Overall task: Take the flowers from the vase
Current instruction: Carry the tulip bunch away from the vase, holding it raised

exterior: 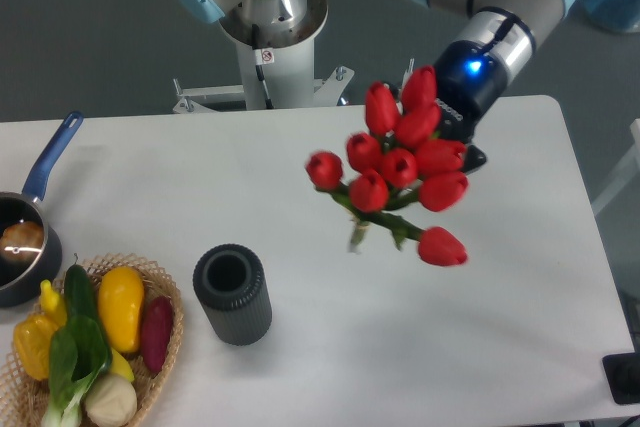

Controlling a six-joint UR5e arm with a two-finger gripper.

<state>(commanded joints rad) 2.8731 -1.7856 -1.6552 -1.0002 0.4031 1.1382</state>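
The flowers have smooth red heads with a light shine, like plastic or coated cloth, and their green stems look matt. The vase is dark grey and matt, and its side is ribbed with fine rings. The table has a plain white top, smooth and only a little glossy. The basket is woven from pale wicker and looks rough. The vegetables in it look smooth and a little shiny. The pot is dark, and its blue handle looks like plastic. The arm has grey metal tubes, pale blue plastic caps and a glossy dark blue end part.
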